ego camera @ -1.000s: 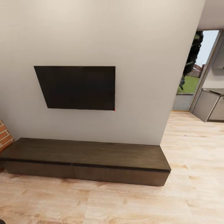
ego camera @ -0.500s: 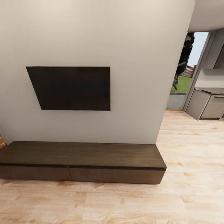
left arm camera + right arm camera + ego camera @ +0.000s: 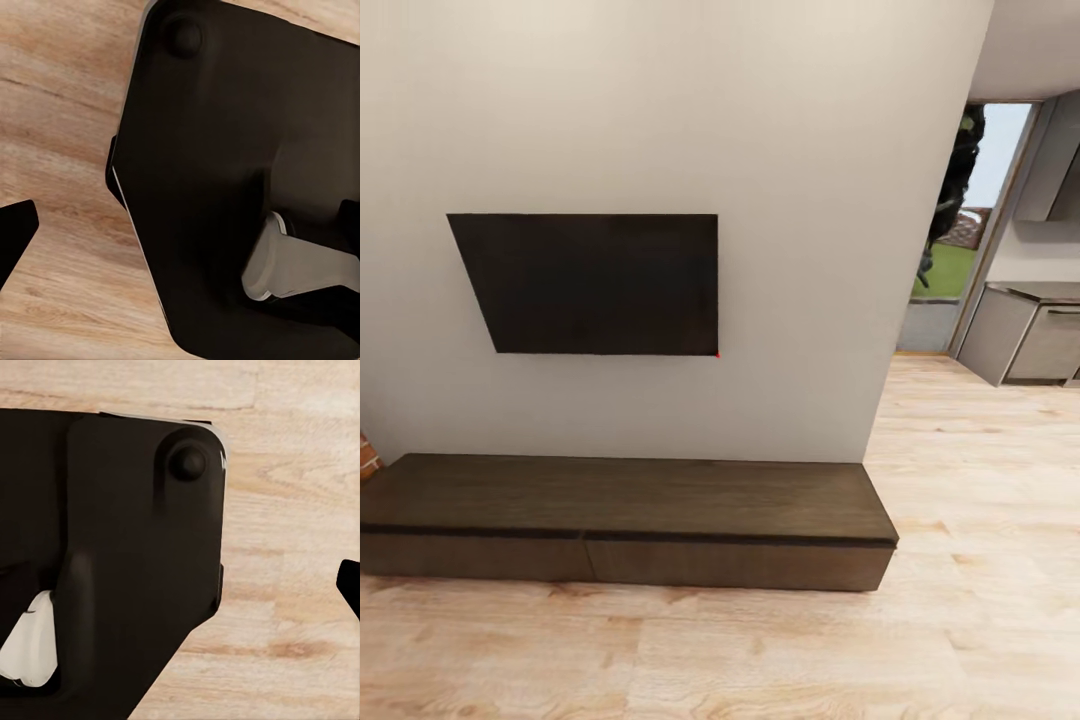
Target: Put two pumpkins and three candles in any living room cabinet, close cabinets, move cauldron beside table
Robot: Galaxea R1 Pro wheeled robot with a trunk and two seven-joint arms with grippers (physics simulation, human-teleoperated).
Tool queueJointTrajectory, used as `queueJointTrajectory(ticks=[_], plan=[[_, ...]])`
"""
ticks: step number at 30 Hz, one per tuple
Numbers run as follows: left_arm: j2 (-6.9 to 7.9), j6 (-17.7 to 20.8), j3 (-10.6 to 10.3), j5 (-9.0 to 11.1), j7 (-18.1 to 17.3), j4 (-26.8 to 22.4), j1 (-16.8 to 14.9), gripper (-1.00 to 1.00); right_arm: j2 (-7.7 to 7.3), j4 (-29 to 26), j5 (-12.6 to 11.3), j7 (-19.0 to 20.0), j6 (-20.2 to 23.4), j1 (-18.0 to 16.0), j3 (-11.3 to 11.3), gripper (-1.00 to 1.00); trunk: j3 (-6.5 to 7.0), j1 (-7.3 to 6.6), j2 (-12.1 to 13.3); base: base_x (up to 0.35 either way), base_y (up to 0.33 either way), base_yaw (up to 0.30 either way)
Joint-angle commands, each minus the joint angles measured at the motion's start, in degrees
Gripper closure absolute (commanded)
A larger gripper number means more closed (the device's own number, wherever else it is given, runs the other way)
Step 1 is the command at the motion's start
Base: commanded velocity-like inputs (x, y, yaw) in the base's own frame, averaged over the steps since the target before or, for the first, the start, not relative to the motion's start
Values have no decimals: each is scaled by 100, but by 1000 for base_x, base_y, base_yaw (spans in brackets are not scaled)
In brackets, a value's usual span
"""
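Dark wood cabinet [image 3: 625, 520] shut, against wall [image 3: 790, 200].

Head toward cabinet [image 3: 630, 520]; wrists perhaps floorward.

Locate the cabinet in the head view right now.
The cabinet sits low on the wood floor in the head view's lower half, flush against the white wall, directly below the dark wall-mounted screen; both drawer fronts look closed.
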Motion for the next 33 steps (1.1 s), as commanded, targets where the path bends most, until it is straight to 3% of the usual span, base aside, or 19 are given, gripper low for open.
queueJointTrajectory(ticks=[1,33], plan=[[-1,-8,8,16,5,-10,2,-100,-1,17,13,1,-35,-7,8,-100,-10,3,-10,0,12,0],[-19,-166,0,-27,5,0,2,-100,12,17,16,8,-48,-7,10,-100,-10,3,-10,65,49,0]])
